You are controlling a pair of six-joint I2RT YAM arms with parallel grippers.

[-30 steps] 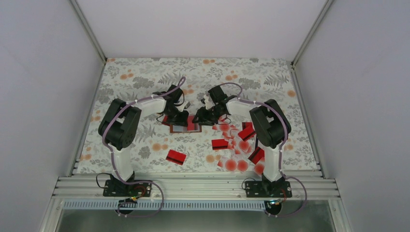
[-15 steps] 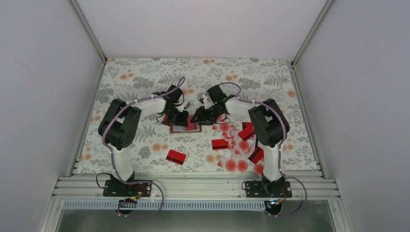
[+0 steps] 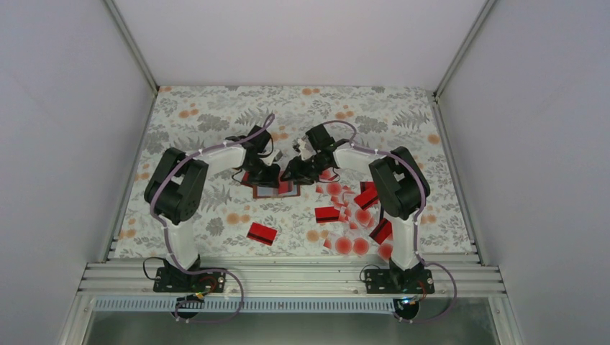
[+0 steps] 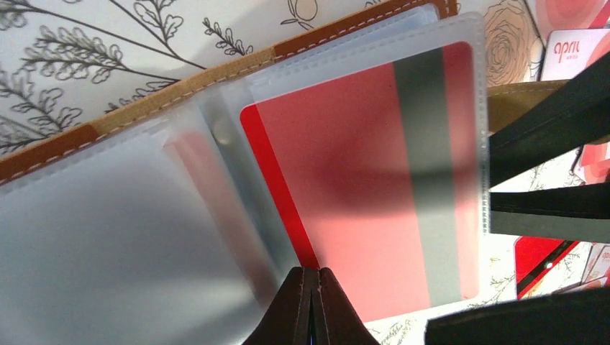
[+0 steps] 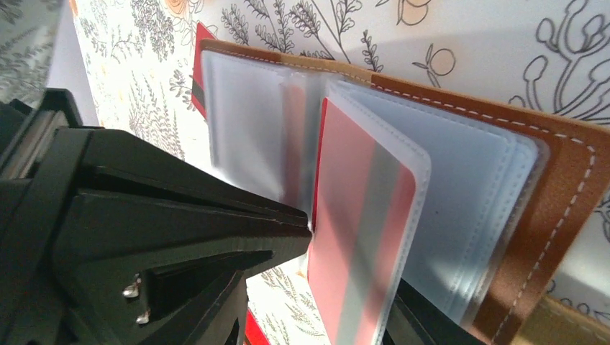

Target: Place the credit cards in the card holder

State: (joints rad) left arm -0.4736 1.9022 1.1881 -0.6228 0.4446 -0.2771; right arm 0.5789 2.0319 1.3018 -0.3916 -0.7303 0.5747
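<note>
Gaping brown white-stitched card holder (image 5: 568, 215)

Only legible text: "april", red lowercase, on a whitish card (image 4: 572, 52) lying at the right of the scene. The smaller line beneath is too small to read.
</note>
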